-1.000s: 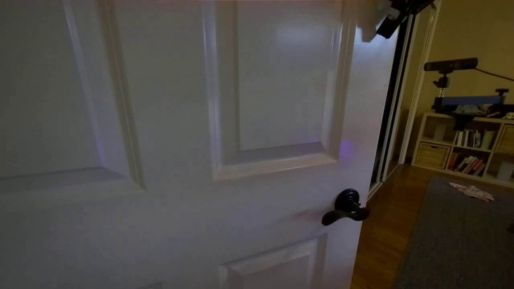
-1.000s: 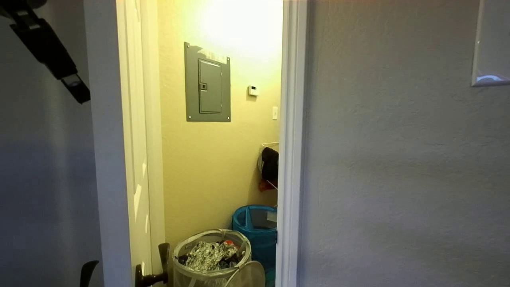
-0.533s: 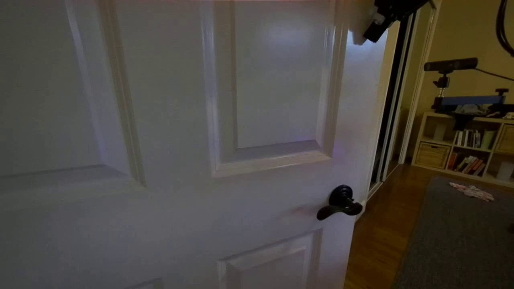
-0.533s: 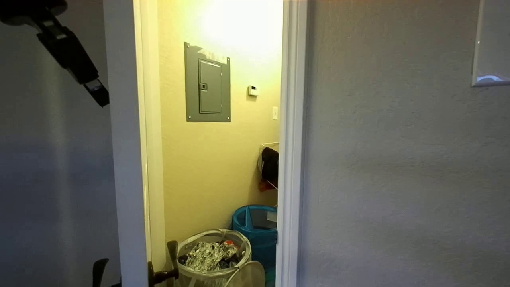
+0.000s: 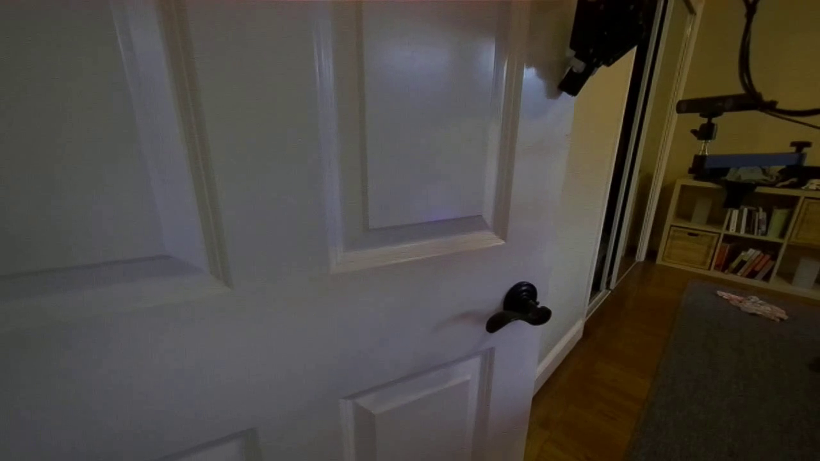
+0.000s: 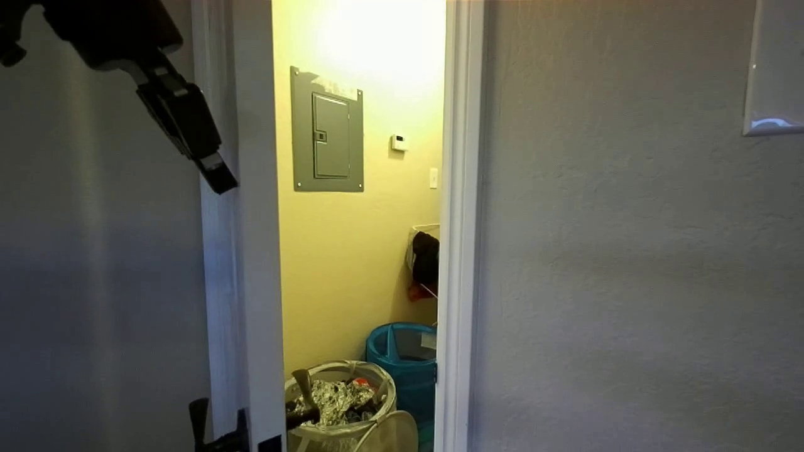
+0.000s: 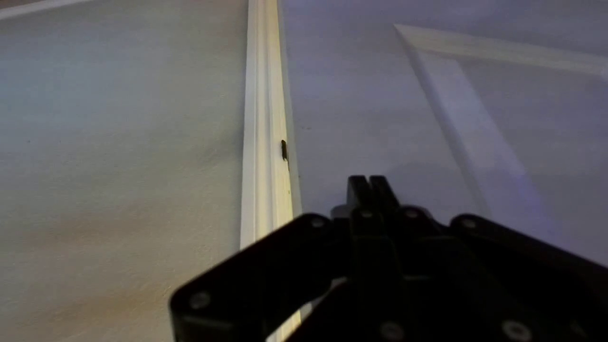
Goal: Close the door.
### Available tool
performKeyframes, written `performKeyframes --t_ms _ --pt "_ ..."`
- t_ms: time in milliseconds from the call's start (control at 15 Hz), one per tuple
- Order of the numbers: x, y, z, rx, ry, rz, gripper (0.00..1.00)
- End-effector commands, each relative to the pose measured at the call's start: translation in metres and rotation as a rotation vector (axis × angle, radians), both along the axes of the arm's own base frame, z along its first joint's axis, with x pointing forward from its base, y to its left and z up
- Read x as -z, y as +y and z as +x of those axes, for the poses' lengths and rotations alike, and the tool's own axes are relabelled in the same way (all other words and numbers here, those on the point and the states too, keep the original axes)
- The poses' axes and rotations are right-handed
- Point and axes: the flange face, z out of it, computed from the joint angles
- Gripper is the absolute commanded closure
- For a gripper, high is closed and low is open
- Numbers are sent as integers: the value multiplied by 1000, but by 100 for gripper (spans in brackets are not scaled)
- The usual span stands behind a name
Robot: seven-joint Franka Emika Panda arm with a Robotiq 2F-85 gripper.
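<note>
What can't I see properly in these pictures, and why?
Door: top and bottom cut off by the picture's edges, in an exterior view.
Books: titles too small and dark, in an exterior view.
Blue basket: right side hidden behind the door frame, in an exterior view.
Gripper: back end cut off by the bottom edge, wrist view.

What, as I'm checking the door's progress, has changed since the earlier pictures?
The door has swung closer to the doorframe but is not shut; its lever handle moved along. The gripper moved with it, dipping lower in both exterior views. Nothing was visibly gripped or released. The blue hamper and gray wall panel stayed put.
</note>
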Motion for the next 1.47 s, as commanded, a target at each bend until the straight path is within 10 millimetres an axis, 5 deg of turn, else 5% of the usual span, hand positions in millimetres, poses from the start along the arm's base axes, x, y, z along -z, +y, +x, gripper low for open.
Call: performKeyframes --t_ms 0,1400 --pt "5 -15 19 -40 27 -5 94" --pt "-8 -18 105 -97 -41 -3 94"
